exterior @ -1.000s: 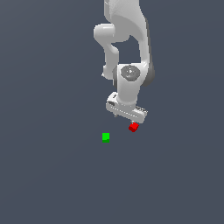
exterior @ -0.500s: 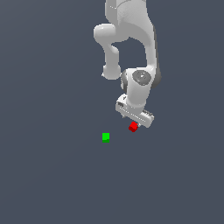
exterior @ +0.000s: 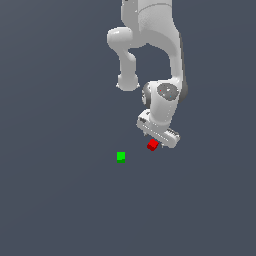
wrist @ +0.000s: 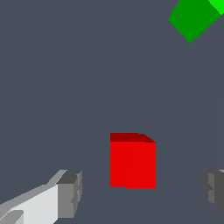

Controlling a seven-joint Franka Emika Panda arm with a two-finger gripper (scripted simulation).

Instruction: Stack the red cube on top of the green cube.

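The end effector (wrist: pixel 139 192) is wide open with the red cube (wrist: pixel 132 162) between its fingers, apart from the green cube (wrist: pixel 194 16).

We see a plain bright-red cube (wrist: pixel 132 162), one side face a darker red, with no pattern on it. The green cube (exterior: pixel 121 156) is a plain bright green, one face lighter in the wrist view. The arm (exterior: pixel 150 45) is glossy white with grey joints. The tool (wrist: pixel 140 192) has a white body and grey fingertips (wrist: pixel 70 194). The tabletop (exterior: pixel 60 200) is a flat, even slate grey-blue.
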